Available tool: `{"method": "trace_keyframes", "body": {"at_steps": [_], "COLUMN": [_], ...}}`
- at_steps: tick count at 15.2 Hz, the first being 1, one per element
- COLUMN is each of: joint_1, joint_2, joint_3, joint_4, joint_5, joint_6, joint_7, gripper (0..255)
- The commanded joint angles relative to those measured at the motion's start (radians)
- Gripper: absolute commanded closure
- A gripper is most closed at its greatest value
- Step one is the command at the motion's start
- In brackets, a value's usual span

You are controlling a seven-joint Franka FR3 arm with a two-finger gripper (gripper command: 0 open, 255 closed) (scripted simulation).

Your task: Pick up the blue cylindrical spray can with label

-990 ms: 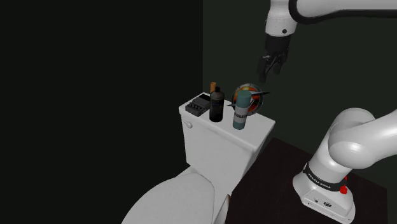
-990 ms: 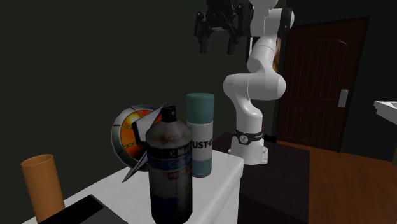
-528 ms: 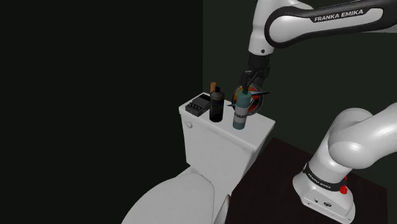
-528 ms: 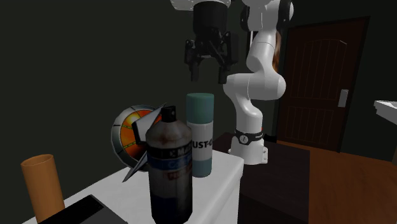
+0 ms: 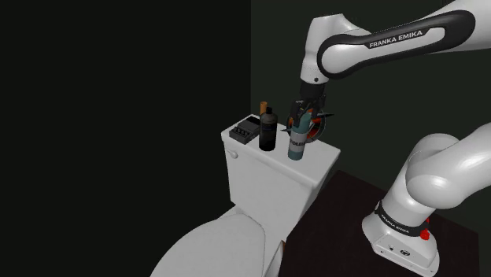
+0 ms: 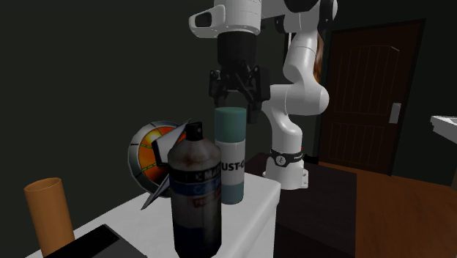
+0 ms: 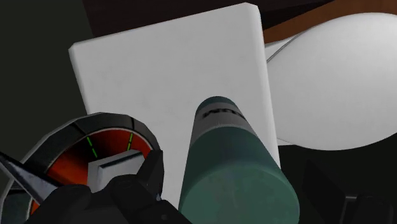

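Observation:
The spray can (image 6: 232, 157) is a teal-blue cylinder with a white lettered label band. It stands upright on the white toilet tank lid (image 6: 256, 198), near the edge toward the robot's stand. In the shoulder view the can (image 5: 297, 143) sits at the tank's right end. My gripper (image 6: 234, 102) hangs straight above it, open, with one finger on each side of the can's top and a gap to each. In the wrist view the can (image 7: 232, 165) rises between the fingers of the gripper (image 7: 238, 181). Nothing is held.
A black spray bottle (image 6: 194, 198) and an orange cylinder (image 6: 47, 212) stand further along the tank. A round orange-red dial object (image 6: 150, 150) leans right behind the can. A black box (image 5: 245, 130) lies at the tank's far end. The toilet seat lid (image 5: 220, 248) is below.
The gripper has come down from high above the tank and moved over the can, until its open fingers straddle the can's top. Nothing on the tank moved.

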Motion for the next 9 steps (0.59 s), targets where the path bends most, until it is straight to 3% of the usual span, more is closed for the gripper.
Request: {"method": "trace_keyframes", "body": {"at_steps": [1, 2, 3, 9], "joint_1": [0.0, 0.0, 0.0, 0.0], "joint_2": [0.007, 0.007, 0.006, 0.006], "joint_3": [0.001, 0.001, 0.0, 0.0], "joint_4": [-0.016, -0.017, -0.015, -0.015], "joint_5": [0.0, 0.0, 0.0, 0.0], "joint_6": [0.024, 0.024, 0.021, 0.021], "joint_7": [0.001, 0.001, 0.001, 0.0], "gripper": [0, 0, 255, 255]}}
